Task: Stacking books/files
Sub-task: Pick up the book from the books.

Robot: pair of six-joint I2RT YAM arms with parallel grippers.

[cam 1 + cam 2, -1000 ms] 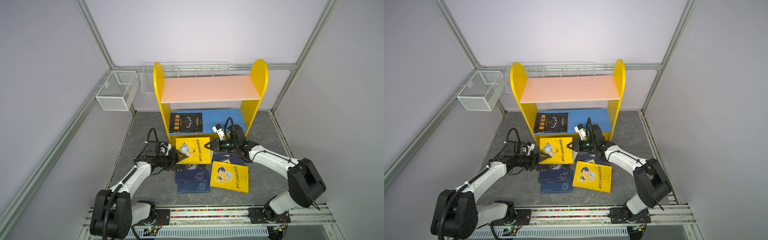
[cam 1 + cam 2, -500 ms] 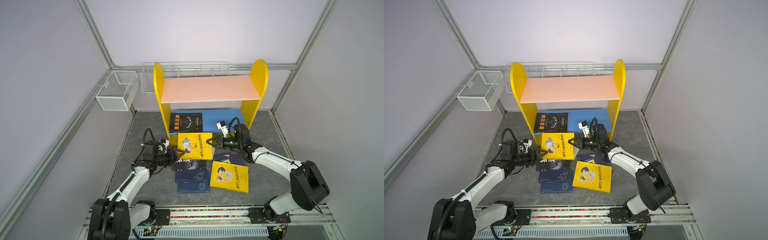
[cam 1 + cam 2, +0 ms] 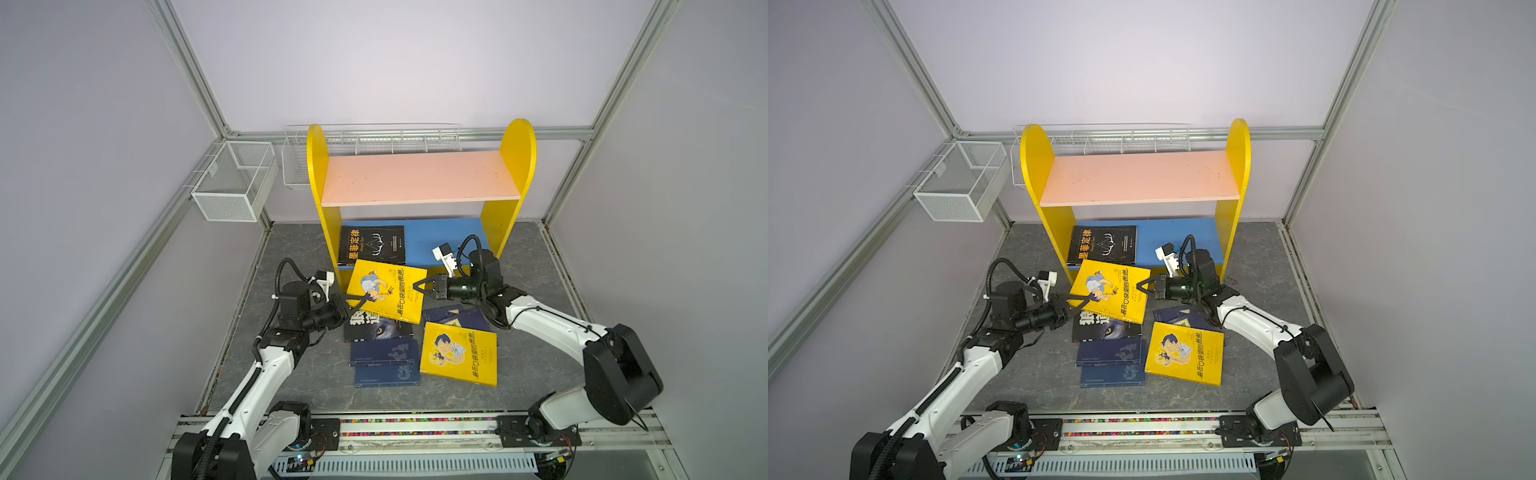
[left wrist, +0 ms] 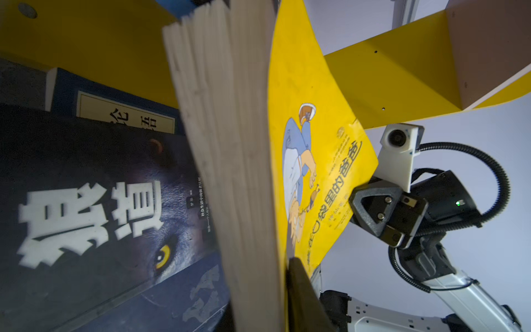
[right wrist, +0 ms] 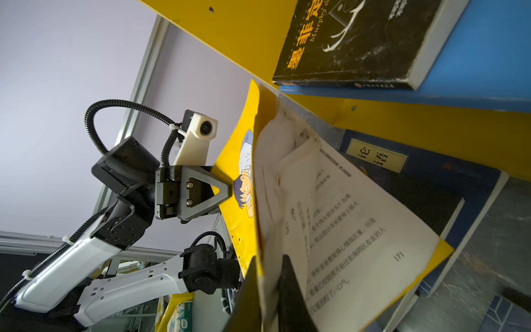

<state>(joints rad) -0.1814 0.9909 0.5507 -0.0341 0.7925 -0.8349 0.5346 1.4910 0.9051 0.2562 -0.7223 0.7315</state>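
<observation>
A yellow book with a cartoon boy (image 3: 386, 295) (image 3: 1111, 293) hangs tilted in front of the shelf, above the other books. My left gripper (image 3: 355, 303) (image 4: 267, 287) is shut on its left edge, pages and cover (image 4: 316, 161) between the fingers. My right gripper (image 3: 417, 286) (image 5: 268, 270) is shut on its right edge, pinching the cover and some pages while loose pages (image 5: 344, 215) fan open. A black book (image 3: 372, 245) lies on the blue lower shelf (image 3: 440, 237). On the floor lie a black wolf book (image 3: 376, 328), navy books (image 3: 384, 353) and a second yellow book (image 3: 459, 353).
The shelf unit has yellow side panels (image 3: 318, 187) and a pink top board (image 3: 419, 178). Another navy book (image 3: 453, 318) lies under my right arm. A white mesh basket (image 3: 232, 187) and a wire rack (image 3: 374, 141) hang on the walls. The arms' rail (image 3: 415, 428) runs along the front.
My left gripper has come in to the yellow book's left edge and closed on it. The book has risen slightly toward the shelf, still held by the right gripper.
</observation>
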